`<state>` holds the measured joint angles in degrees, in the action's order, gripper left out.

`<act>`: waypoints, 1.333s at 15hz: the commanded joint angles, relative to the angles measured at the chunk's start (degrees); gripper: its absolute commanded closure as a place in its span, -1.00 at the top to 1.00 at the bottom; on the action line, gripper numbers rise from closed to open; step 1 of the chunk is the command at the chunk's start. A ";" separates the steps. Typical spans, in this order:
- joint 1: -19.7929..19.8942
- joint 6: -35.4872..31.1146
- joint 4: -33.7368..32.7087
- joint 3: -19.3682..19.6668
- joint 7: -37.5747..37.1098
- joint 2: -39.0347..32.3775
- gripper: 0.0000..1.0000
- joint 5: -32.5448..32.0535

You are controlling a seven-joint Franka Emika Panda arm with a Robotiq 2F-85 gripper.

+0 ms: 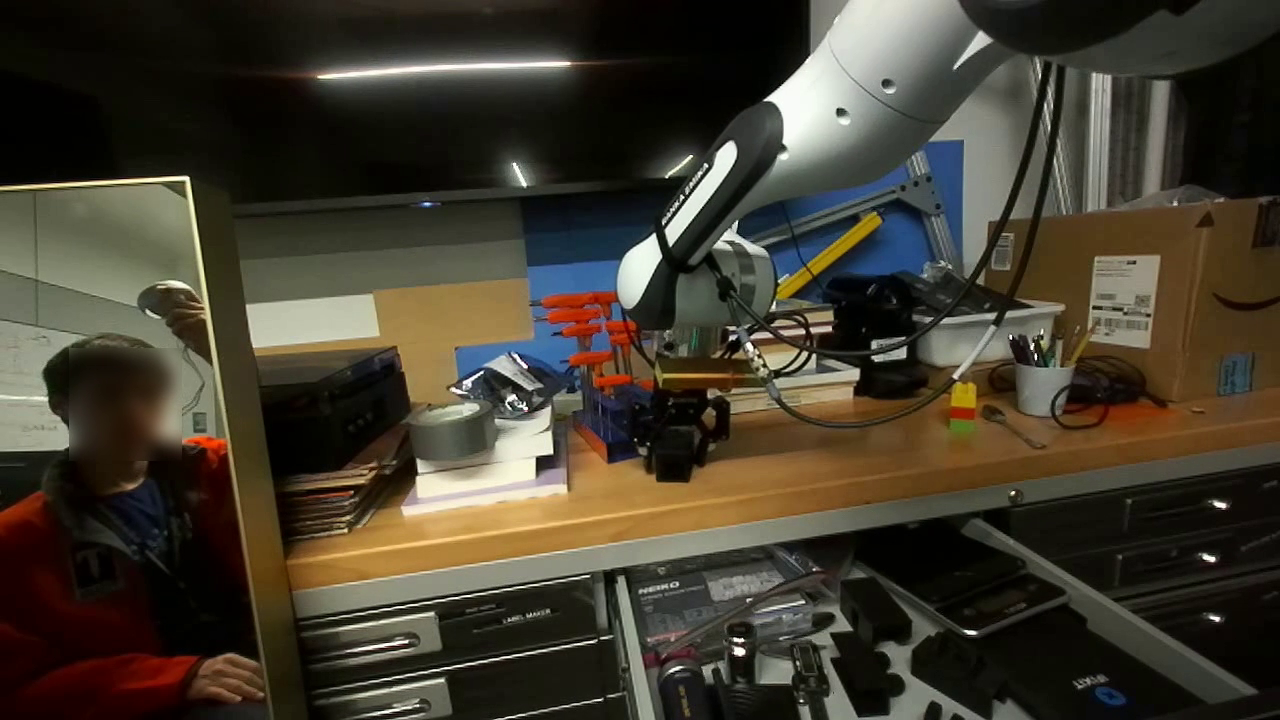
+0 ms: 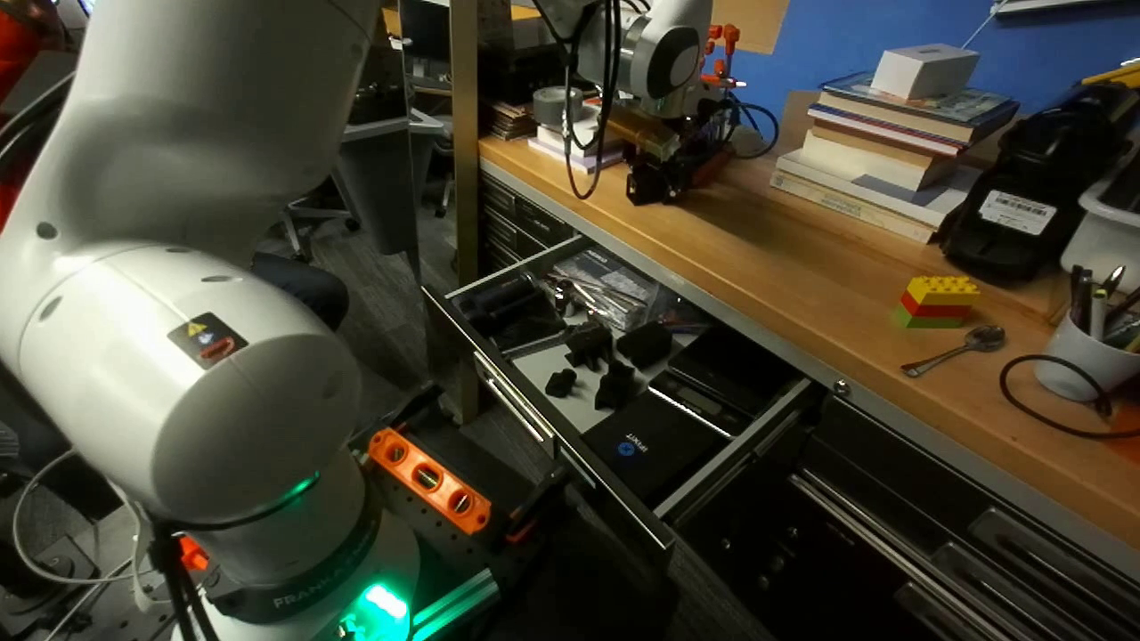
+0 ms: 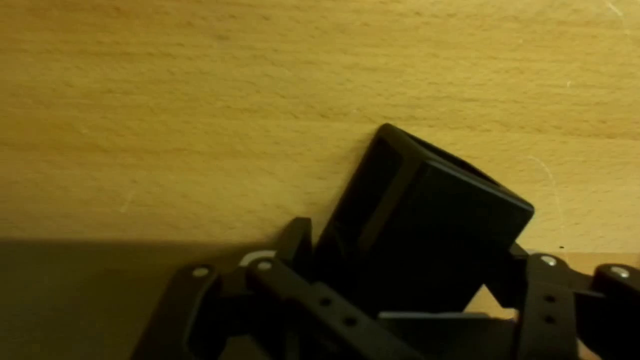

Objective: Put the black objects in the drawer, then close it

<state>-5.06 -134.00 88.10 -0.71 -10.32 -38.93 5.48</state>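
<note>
In an exterior view my arm (image 1: 880,100) runs from the upper right, slanting down to the wrist (image 1: 748,275), bent there so the gripper (image 1: 682,448) hangs below, pointing downward. From the wrist view I see its two fingers (image 3: 297,241) parted, one to the left and one to the right, though whether they are clamped I can't tell. At the base (image 2: 289,539), in an exterior view, a light (image 2: 385,601) glows green.

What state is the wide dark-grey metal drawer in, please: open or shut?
Open: in both exterior views, the drawer juts out from beneath the wooden worktop, with chunky black blocks visible inside.
</note>
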 commanded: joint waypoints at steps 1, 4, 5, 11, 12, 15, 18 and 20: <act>-1.01 2.06 -3.26 1.30 -2.44 -1.37 -0.02 -2.06; -1.80 2.65 -2.71 2.71 -5.10 -0.71 -0.43 -3.61; -2.34 2.90 -2.56 3.49 -6.61 -0.59 -0.43 -4.58; -4.75 8.65 4.62 7.78 -17.57 5.05 -0.46 -8.73; -4.70 9.31 6.35 7.90 -18.73 6.35 -0.46 -8.67; -4.07 10.44 13.68 7.98 -21.37 11.69 -0.46 -7.78; -2.54 10.17 21.32 7.27 -21.90 17.24 -0.46 -6.06; -1.47 9.53 26.02 6.76 -21.20 20.41 -0.46 -4.60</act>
<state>-8.01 -123.85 105.31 7.05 -31.22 -25.93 -0.96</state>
